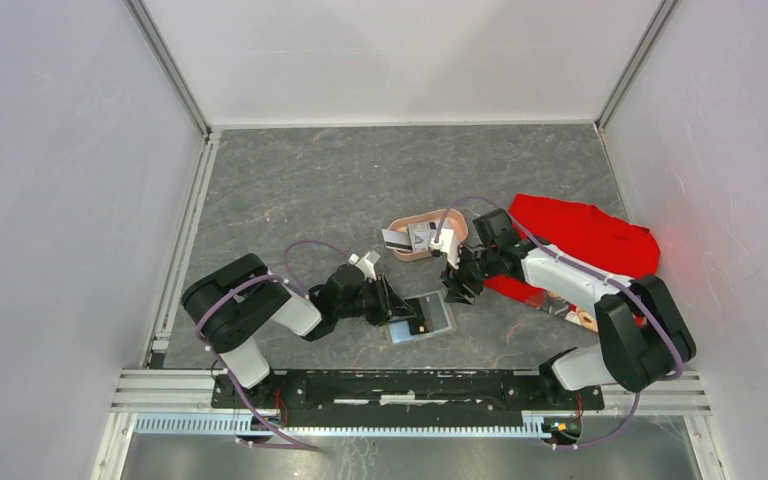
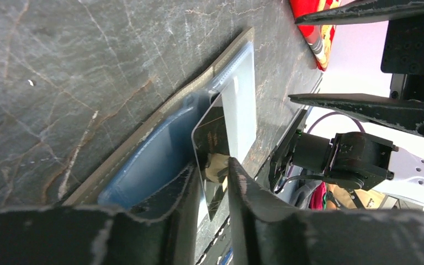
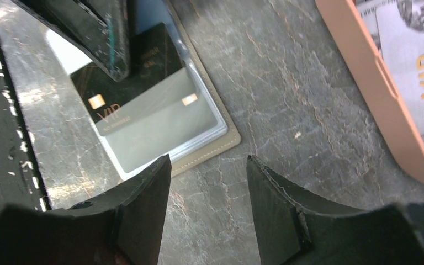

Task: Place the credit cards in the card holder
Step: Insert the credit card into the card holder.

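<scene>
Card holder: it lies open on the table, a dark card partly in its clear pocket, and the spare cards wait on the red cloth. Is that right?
Not quite: the spare cards lie in the pink tray, as the right wrist view shows.

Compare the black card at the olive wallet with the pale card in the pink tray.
The black card is dark, the pale grey card light. The black card rests on the open olive wallet; the pale grey card lies in the pink tray. Both read VIP in gold.

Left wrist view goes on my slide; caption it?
Dark card between the left jaws, partly inside the open card holder.
</scene>
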Tool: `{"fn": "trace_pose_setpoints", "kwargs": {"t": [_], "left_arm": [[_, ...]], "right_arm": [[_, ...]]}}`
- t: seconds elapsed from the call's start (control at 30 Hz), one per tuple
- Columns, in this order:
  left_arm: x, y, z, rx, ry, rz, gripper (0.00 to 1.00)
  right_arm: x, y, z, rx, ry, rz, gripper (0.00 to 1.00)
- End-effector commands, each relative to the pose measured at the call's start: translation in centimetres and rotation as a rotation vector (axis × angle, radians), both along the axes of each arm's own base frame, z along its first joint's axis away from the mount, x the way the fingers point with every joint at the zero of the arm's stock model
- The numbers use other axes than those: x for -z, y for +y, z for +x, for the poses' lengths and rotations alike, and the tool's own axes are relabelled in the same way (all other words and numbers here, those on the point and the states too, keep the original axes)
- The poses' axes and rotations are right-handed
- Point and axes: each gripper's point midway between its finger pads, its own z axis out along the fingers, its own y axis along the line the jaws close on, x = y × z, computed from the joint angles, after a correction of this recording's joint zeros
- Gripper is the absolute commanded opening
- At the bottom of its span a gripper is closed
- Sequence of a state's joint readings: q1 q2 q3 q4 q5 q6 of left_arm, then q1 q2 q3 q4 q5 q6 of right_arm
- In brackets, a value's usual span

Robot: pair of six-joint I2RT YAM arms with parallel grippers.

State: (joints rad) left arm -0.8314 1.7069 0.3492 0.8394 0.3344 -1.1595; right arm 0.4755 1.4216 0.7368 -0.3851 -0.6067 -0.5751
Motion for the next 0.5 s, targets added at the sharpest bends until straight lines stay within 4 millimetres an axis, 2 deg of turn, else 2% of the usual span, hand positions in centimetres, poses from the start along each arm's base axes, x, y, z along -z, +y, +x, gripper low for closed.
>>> {"fn": "trace_pose_setpoints", "kwargs": {"t": [0.0, 0.1, 0.27, 0.37, 0.47], "left_arm": [[1.9, 1.7, -0.1, -0.022, -0.001, 0.136, 0.37], [1.6, 1.6, 0.0, -0.015, -0.014, 0.143, 0.40], [1.5, 1.5, 0.0, -0.007, -0.014, 0.144, 0.41], [1.4, 1.4, 0.1, -0.004, -0.017, 0.142, 0.41], [1.2, 1.4, 0.1, -0.001, -0.022, 0.140, 0.43]], "right_arm": [[-2.5, 1.9, -1.2, -0.099, -0.014, 0.142, 0.57], [-3.2, 3.2, -2.7, -0.132, 0.073, 0.245, 0.48], [-2.6, 4.8, -4.4, -0.150, 0.226, 0.301, 0.22], [-1.6, 5.3, -4.9, -0.127, 0.307, 0.304, 0.15], [0.1, 5.2, -4.5, -0.085, 0.327, 0.242, 0.13]]}}
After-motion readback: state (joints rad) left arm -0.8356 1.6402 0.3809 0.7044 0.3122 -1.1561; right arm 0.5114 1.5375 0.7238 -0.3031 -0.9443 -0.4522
